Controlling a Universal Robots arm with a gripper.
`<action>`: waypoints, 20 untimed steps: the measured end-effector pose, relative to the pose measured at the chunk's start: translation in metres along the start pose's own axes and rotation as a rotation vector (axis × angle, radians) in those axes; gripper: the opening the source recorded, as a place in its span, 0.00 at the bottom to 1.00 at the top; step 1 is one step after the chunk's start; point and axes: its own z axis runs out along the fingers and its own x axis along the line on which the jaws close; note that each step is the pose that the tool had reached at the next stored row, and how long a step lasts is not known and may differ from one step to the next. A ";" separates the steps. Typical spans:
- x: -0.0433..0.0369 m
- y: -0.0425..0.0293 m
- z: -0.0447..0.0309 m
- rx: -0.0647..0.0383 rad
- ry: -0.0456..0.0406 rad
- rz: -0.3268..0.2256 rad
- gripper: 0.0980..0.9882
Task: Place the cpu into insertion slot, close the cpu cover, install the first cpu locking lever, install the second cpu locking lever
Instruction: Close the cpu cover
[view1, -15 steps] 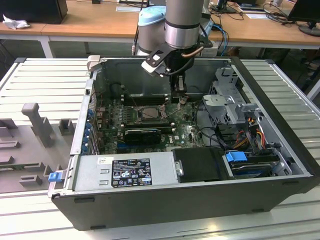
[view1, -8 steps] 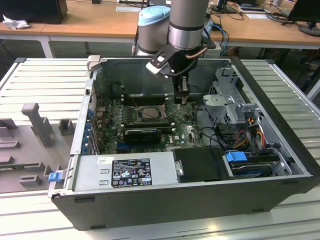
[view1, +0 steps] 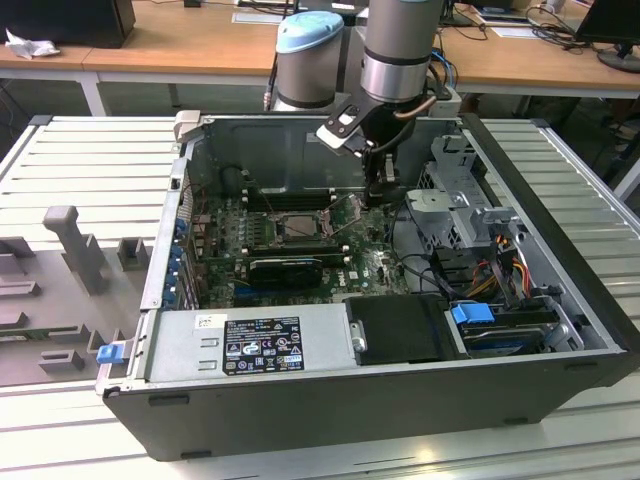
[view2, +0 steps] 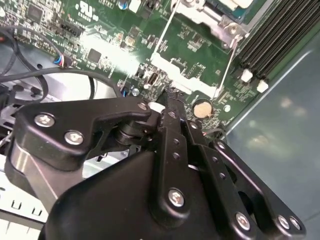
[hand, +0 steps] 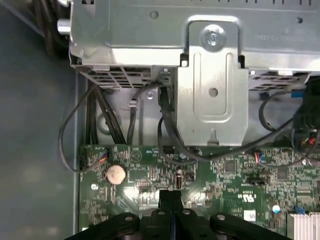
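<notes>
The insertion slot (view1: 298, 226) sits mid-board inside the open computer case, its middle showing dull grey; I cannot tell whether that is the cpu. A silver frame, the cpu cover (view2: 207, 15), lies at the slot's edge in the second wrist view. Two thin wire locking levers (view2: 165, 30) (view2: 227, 62) slant away from it, unlatched. My gripper (view1: 380, 198) hangs on the exterior view's right of the slot, low over the green board. Its black fingers (hand: 165, 197) are pressed together with nothing between them, near a coin battery (hand: 116, 173). In the second wrist view the gripper (view2: 166, 100) points at the board beside the levers.
A silver drive cage (hand: 212, 75) and black cables (hand: 165, 125) stand close to the gripper. A long black card (view1: 285, 268) lies in front of the slot and black memory slots (view2: 280, 35) run beside it. The case wall (view1: 290, 150) rises behind; a power supply (view1: 250, 345) fills the near corner.
</notes>
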 end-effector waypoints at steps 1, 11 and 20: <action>0.0001 0.0004 0.0019 0.001 0.0001 0.000 0.01; 0.0003 -0.0133 0.0043 0.011 0.0013 -0.002 0.01; 0.0004 -0.0223 0.0040 0.011 0.0017 -0.002 0.01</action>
